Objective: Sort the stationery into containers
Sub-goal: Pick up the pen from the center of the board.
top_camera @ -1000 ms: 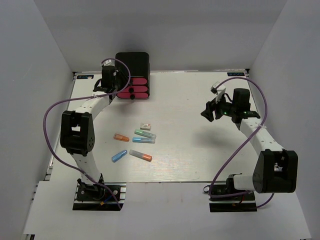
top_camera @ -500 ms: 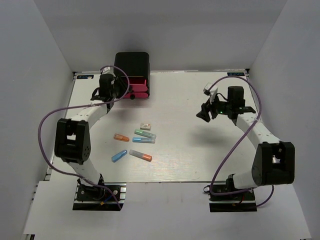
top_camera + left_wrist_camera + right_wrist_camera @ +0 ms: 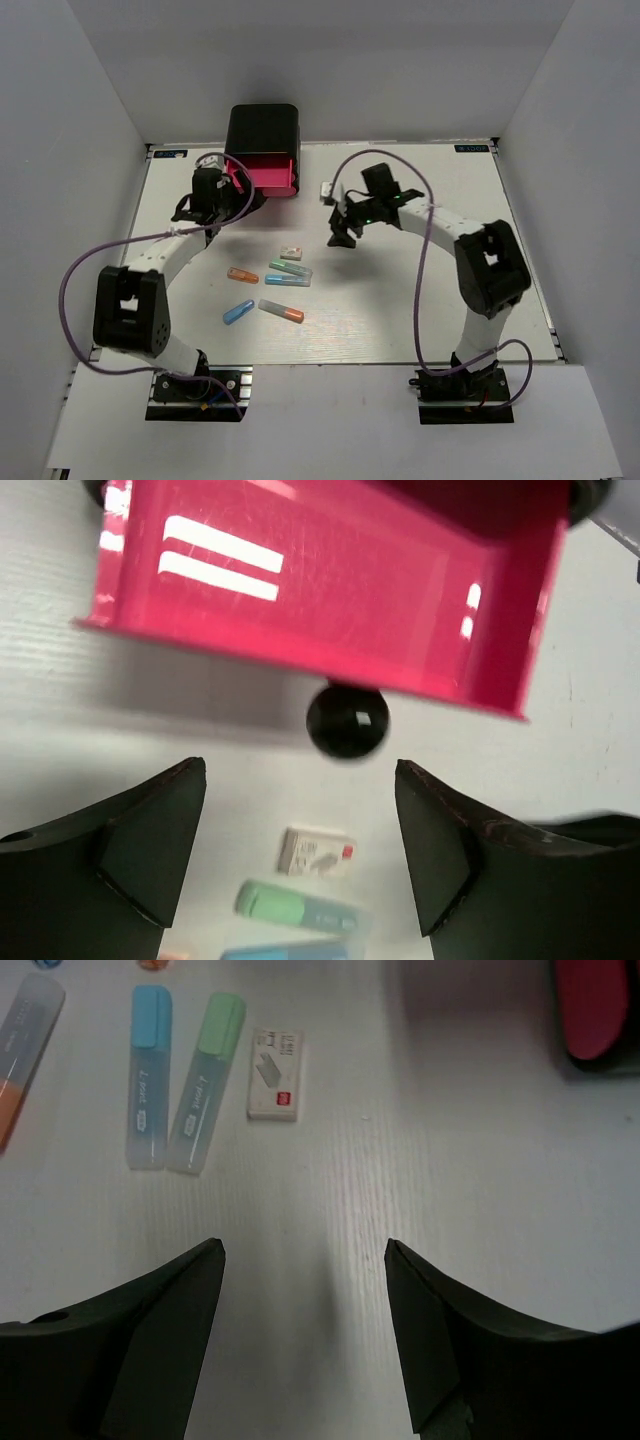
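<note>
Pink drawer [image 3: 320,590] juts open from the black cabinet [image 3: 264,125], its knob [image 3: 347,720] just beyond the wide-spread left gripper [image 3: 297,780]. Stationery pieces [image 3: 288,281] lie at its 6 o'clock. The right gripper [image 3: 305,1250], less wide, hovers at their 2 o'clock.

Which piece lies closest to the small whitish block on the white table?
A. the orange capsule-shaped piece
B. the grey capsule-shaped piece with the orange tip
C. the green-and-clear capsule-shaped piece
C: in the right wrist view the green-and-clear capsule-shaped piece lies right beside the small whitish block, with only a narrow gap between them.
</note>
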